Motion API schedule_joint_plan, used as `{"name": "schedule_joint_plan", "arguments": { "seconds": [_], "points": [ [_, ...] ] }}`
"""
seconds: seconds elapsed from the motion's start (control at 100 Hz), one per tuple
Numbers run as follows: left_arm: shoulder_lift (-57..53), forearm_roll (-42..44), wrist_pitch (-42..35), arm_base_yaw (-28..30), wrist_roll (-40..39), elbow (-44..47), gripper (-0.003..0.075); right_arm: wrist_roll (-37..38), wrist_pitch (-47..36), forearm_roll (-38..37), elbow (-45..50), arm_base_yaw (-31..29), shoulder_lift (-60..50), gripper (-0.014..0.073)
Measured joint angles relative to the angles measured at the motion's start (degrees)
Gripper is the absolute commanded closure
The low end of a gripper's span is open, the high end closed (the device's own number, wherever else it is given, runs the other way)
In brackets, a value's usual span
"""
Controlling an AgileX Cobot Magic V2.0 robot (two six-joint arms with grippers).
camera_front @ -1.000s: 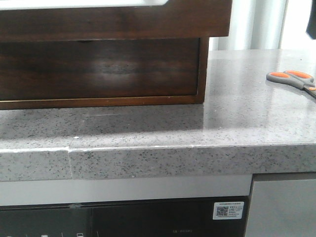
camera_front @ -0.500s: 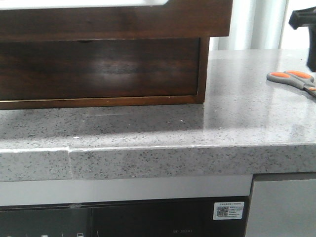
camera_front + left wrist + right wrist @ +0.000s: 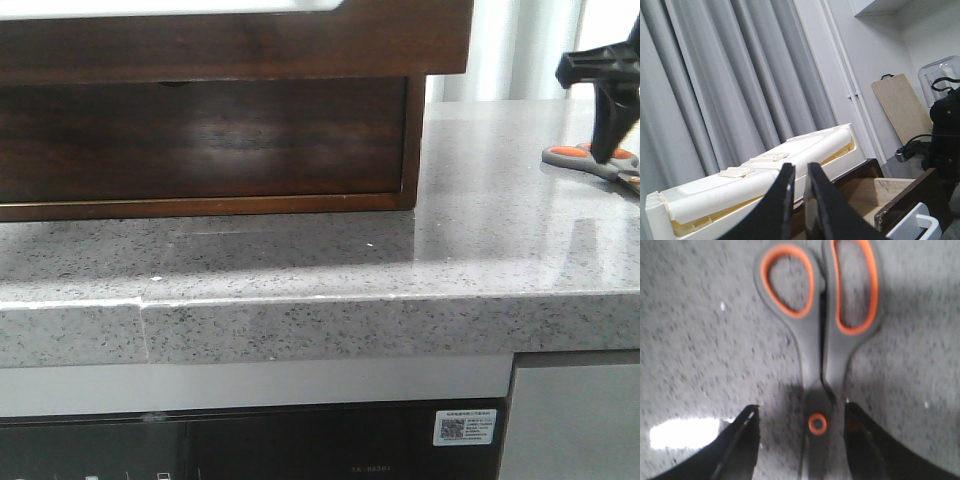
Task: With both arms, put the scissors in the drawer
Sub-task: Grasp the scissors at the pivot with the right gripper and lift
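Drawer (image 3: pixel 200 140): dark glossy wood, on the speckled stone counter (image 3: pixel 400 270), well left of the scissors.
Scissors (image 3: pixel 821 347): flat on the counter's right end, blades together.
Right gripper (image 3: pixel 802 415): spread wide, straddling the pivot, grasping nothing.
Left gripper (image 3: pixel 797 187): fingers nearly together, empty, raised near a white foam tray (image 3: pixel 755 185).
Risk: thin scissors lie flush, so the fingertips may skid them sideways or pinch only stone.

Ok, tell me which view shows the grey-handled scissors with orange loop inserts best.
The right wrist view: the grey-handled scissors with orange loop inserts fill it, loops and pivot visible. The front view catches only the handles at its right edge, partly behind the right hand. The left wrist view shows none.
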Motion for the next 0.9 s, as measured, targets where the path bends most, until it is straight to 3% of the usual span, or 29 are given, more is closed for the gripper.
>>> {"name": "schedule_joint_plan", "arguments": {
  "seconds": [0.7, 0.9],
  "points": [
    [0.0, 0.0, 0.0, 0.0, 0.0, 0.0, 0.0716, 0.6, -2.0, 0.0, 0.0, -1.6, 3.9, 0.0295],
    [0.0, 0.0, 0.0, 0.0, 0.0, 0.0, 0.0716, 0.7, -1.5, 0.0, -0.3, -1.7, 4.2, 0.0390]
  ]
}}
